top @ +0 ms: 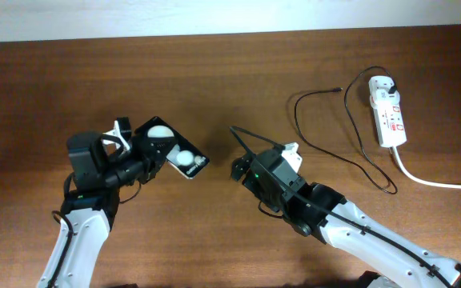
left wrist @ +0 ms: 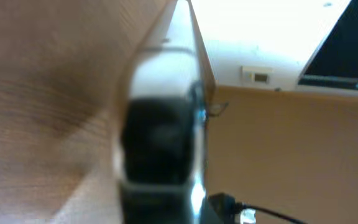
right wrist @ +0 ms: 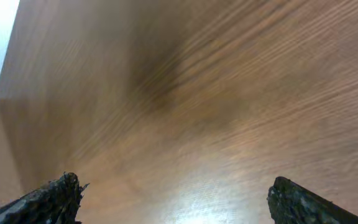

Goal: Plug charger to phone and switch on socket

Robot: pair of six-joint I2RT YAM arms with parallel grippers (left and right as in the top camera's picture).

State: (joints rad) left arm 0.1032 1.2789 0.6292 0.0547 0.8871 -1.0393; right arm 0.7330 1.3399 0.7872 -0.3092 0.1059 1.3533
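Observation:
The phone, black with two white round spots, is held tilted above the table at centre left. My left gripper is shut on its left end. In the left wrist view the phone fills the middle as a blurred edge. My right gripper is just right of the phone, apart from it. In the right wrist view its fingers are spread wide with only bare table between them. The charger lies in loops at the right, its plug tip free and its black plug in the socket.
The socket's thick white cord runs off the right edge. A thin black wire arcs over my right wrist. The wooden table ends at a pale wall along the top.

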